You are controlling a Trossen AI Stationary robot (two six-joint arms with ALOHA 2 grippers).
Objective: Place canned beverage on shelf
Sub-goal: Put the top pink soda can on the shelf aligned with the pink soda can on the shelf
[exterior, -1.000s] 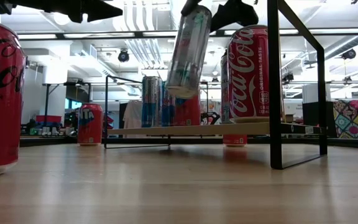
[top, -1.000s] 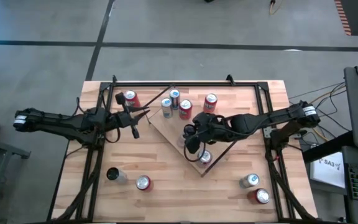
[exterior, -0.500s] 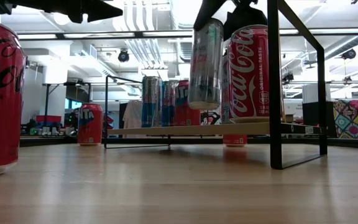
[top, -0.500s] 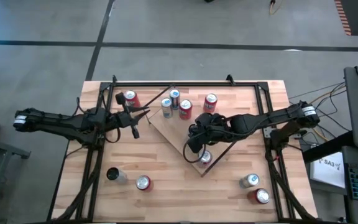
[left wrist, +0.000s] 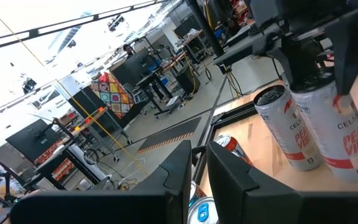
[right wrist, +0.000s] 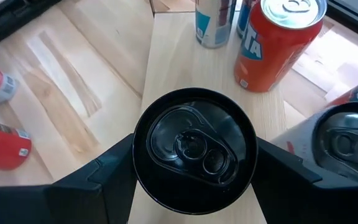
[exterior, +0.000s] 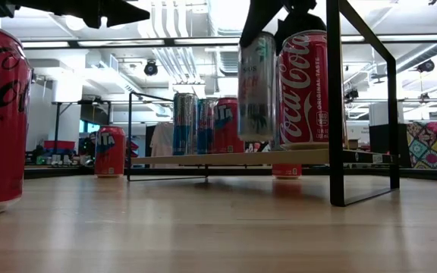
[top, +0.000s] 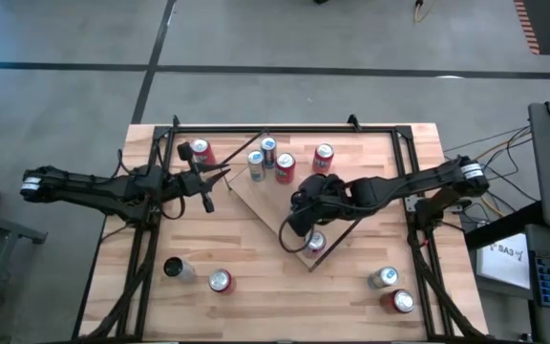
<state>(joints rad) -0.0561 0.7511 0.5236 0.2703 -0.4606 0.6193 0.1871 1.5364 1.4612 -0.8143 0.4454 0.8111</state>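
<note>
Right tool (top: 297,222) clamped on upright slim can (exterior: 257,85), over the shelf (top: 270,205). Left tool (top: 220,173) beside shelf, fingers nearly closed, empty.

shelf (top: 261,196) mid-table | R gripper (top: 294,227) w/ can (exterior: 257,86) above it (upright) | L gripper (top: 203,182) left

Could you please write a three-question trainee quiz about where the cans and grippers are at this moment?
1. True or false: the right gripper holds a slim silver can upright above the shelf.
2. What does the left gripper hold? A) a red can B) nothing C) a silver can
3. Fill in: the big red can standing on the shelf beside the held can reads Coca-____.

Key: 1 true; 2 B; 3 Cola.
</note>
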